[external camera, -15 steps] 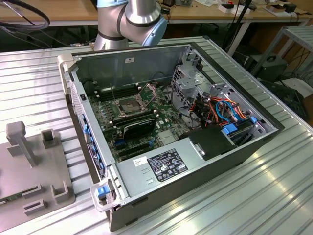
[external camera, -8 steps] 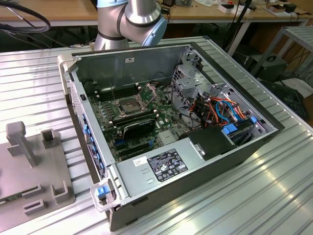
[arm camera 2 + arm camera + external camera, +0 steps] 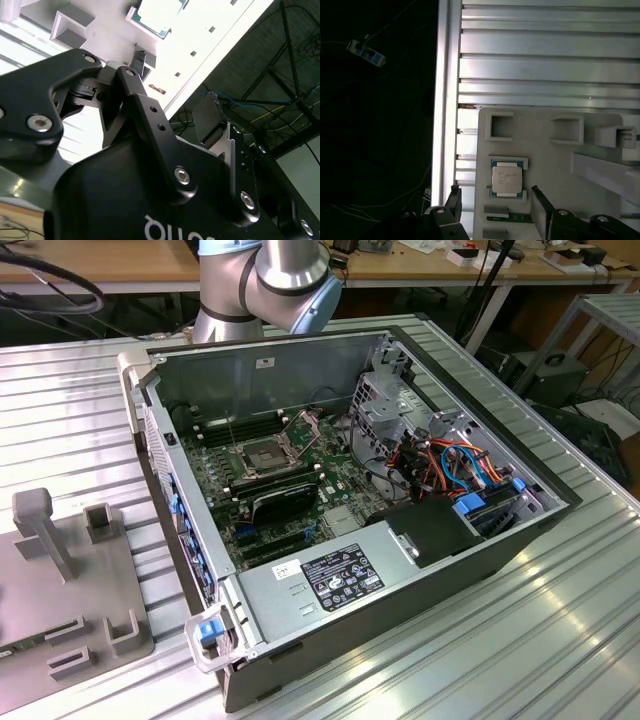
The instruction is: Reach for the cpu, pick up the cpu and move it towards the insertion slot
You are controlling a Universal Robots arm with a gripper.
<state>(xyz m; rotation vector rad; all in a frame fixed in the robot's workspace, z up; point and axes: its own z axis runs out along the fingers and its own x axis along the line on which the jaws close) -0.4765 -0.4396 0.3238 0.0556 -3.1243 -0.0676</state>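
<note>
The cpu (image 3: 507, 180), a small square chip with a pale face, lies flat in a shallow holder on a light grey fixture plate (image 3: 545, 160). In the first wrist view my gripper (image 3: 495, 196) is open above the plate. Its two dark fingers (image 3: 453, 199) stand to either side of the chip and touch nothing. In the second wrist view the gripper (image 3: 175, 90) is seen from behind, with the cpu (image 3: 157, 15) beyond its tips. The insertion slot (image 3: 262, 453), a silver-framed square socket with its bracket raised, sits on the motherboard inside the open computer case (image 3: 400, 570).
The arm (image 3: 270, 280) rises behind the case. A grey fixture plate (image 3: 60, 570) with upright posts lies at the exterior view's left. A black finned block (image 3: 285, 502), memory slots, a drive cage (image 3: 385, 410) and cables surround the socket. The ribbed table's edge (image 3: 445, 100) runs beside the plate.
</note>
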